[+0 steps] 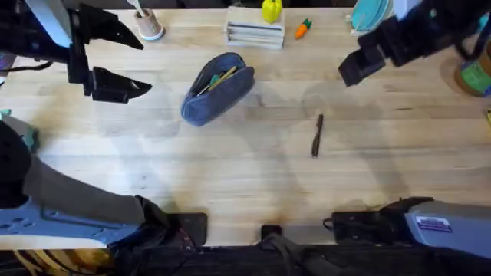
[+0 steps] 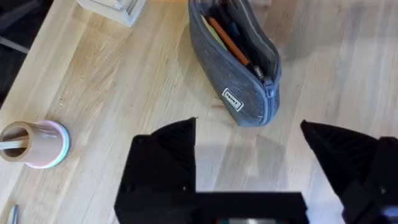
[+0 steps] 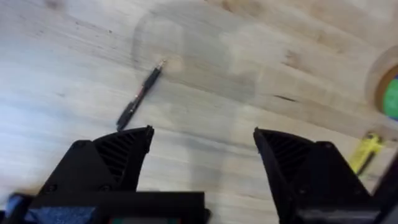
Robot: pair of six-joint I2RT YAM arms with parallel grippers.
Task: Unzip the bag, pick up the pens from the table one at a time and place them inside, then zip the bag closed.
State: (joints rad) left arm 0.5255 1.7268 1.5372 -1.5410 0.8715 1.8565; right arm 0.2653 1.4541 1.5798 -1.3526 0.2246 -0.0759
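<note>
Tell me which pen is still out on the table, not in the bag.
The dark pen lying alone on the bare table, right of the bag. The others, including an orange one, sit inside the unzipped bag.

Looking like a robot lab bench. Two arm bases [image 1: 430, 222] are sitting at the near edge of a butcher-block table [image 1: 230, 169], props lining the far side.

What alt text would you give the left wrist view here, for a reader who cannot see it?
An unzipped grey-blue bag lies on the wooden table, an orange pencil and other items showing through its open top. The left gripper hangs open above the table just short of the bag, holding nothing. A small brown cup stands off to one side.
</note>
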